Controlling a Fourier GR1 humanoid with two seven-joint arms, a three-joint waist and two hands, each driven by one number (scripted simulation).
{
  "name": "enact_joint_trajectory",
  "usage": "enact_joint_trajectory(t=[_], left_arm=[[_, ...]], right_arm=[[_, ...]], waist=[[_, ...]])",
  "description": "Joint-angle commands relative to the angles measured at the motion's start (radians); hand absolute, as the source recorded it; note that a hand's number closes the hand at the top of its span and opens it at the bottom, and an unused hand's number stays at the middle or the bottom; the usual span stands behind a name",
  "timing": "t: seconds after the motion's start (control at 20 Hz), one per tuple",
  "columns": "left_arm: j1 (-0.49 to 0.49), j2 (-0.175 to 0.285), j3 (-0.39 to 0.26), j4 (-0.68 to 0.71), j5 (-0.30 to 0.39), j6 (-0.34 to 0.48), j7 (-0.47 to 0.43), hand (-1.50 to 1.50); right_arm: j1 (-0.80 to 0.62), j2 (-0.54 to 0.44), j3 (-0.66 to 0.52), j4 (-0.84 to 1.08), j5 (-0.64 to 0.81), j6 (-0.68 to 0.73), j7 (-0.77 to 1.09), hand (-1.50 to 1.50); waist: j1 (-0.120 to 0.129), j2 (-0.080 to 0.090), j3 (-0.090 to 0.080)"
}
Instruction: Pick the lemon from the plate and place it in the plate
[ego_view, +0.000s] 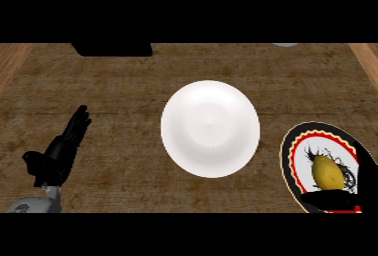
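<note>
1. The fingers (77, 123) of my left hand (57, 156) are straight and lie close together, pointing away from me. The thumb sticks out to the side, and they hold nothing.
2. That hand rests open at the left of the head view, above the bare counter (118, 85). Its grey forearm (33, 204) comes in from the lower edge.
3. My right hand (334, 201) shows at the lower right as a black shape just below the lemon (328, 173) and along its right side. Its black merges with the plate's dark rim, so I cannot tell whether it is closed on the fruit or only beside it.
4. The lemon lies on the patterned plate (294, 150), which has a black rim, a red ring and a pale centre. The lemon sits near the middle of that plate.
5. The white plate (210, 128) stands in the middle of the counter, between my two hands, with nothing on it. It is near the patterned plate's left edge but not touching it.
6. At the far edge, a dark object (111, 48) sits to the upper left.
</note>
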Motion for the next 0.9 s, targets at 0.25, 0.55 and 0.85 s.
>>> enact_joint_trajectory(t=[0.25, 0.55, 0.85], left_arm=[[0.034, -0.036, 0.011, 0.017, -0.038, -0.012, -0.058, 0.0], [0.002, -0.047, 0.029, 0.043, -0.049, -0.018, -0.051, 0.0], [-0.058, -0.069, 0.058, 0.048, -0.056, -0.031, 0.016, 0.0]], right_arm=[[-0.056, 0.069, -0.033, 0.112, -0.011, 0.104, 0.07, -1.5], [-0.125, 0.104, -0.035, 0.236, 0.046, 0.139, 0.084, -1.5], [-0.135, 0.163, -0.092, 0.376, 0.065, 0.115, -0.075, -1.5]], waist=[[0.001, 0.0, 0.001], [0.002, 0.001, 0.001], [-0.002, 0.0, 0.001]])
